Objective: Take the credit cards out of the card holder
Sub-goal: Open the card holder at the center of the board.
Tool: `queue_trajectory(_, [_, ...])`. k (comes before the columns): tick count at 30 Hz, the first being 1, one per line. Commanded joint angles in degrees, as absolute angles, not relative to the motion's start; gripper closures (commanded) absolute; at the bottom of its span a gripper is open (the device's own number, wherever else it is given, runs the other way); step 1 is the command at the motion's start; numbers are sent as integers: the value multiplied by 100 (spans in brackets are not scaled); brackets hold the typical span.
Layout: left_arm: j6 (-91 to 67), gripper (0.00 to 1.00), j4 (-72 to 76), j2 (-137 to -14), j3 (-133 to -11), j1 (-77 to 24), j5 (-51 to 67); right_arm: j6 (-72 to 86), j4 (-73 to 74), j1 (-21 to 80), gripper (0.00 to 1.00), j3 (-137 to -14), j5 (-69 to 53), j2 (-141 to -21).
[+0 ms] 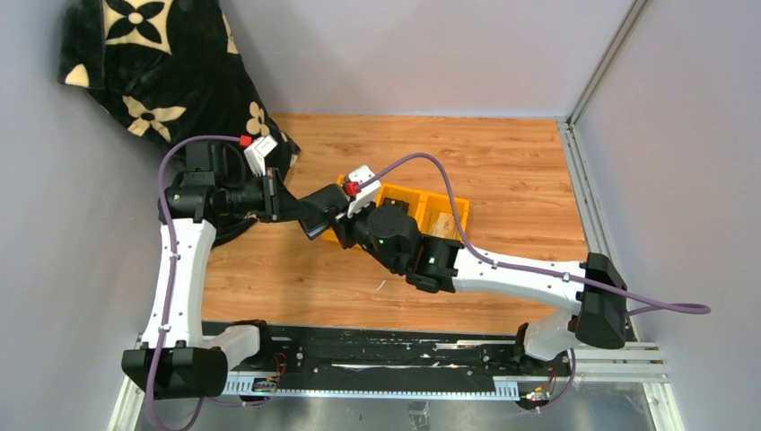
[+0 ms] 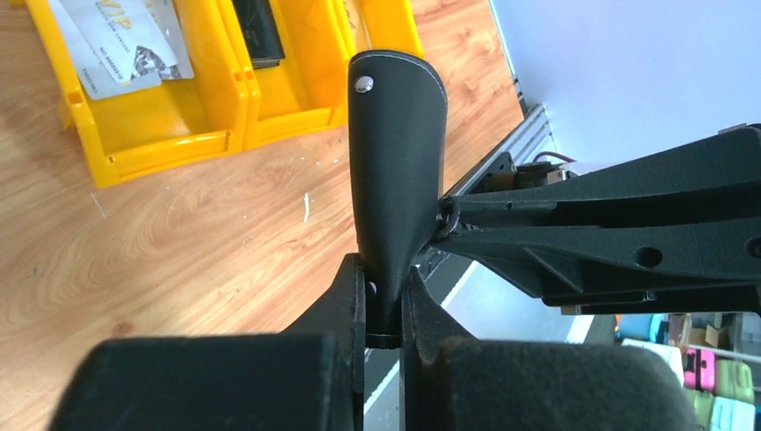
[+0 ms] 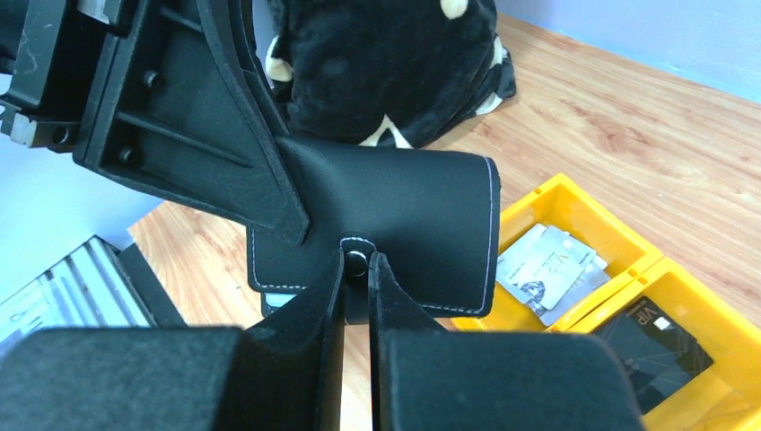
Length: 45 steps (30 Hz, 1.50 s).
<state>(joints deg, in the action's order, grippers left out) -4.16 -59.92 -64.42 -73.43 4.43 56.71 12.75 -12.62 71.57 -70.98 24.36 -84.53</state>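
The black card holder (image 1: pixel 316 213) hangs folded in the air between both grippers, above the table left of the yellow tray (image 1: pixel 446 208). My left gripper (image 2: pixel 384 278) is shut on one edge of the holder (image 2: pixel 395 162). My right gripper (image 3: pixel 357 260) is shut on the holder's small closing tab (image 3: pixel 356 244) with its snap, against the holder's black outside (image 3: pixel 422 206). Silvery-grey credit cards (image 3: pixel 552 269) lie in one tray compartment and a black card (image 3: pixel 651 346) in the compartment beside it. A tan card shows.
The yellow tray (image 2: pixel 161 148) stands on the wooden table just right of the grippers. A black blanket with cream flowers (image 1: pixel 153 63) lies at the back left corner. The right wall's metal rail (image 1: pixel 574 162) runs along the table's right edge.
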Motion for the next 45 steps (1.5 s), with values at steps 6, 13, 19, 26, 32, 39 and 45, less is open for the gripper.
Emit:
queue_trajectory(6, [-1350, 100, -4956, -5968, -7489, 534, 4116, 1465, -2250, 7108, 100, -5909, 2496, -7614])
queue_trajectory(13, [-1349, 100, -4924, -6014, -7734, 536, 4268, 1647, -1813, 7067, 64, -6019, 2402, -7457])
queue_trajectory(19, [-930, 100, -4897, -5946, -7764, 536, 5171, 2551, -559, 6468, 19, -6658, 1309, -7451])
queue_trajectory(26, [-1065, 100, -4905, -5834, -7731, 534, 6213, 3346, -829, 5372, 17, -6654, -1829, -7638])
queue_trajectory(32, [-1343, 100, -4914, -5750, -7828, 536, 6748, 3702, -1662, 5280, 19, -6344, -2806, -7777])
queue_trajectory(39, [-1581, 100, -4913, -5589, -7907, 536, 7218, 4234, -2216, 5044, 22, -6206, -3028, -7931])
queue_trajectory(45, [-1727, 100, -4913, -5543, -7923, 536, 7286, 4702, -2944, 4797, 25, -6136, -3464, -8076])
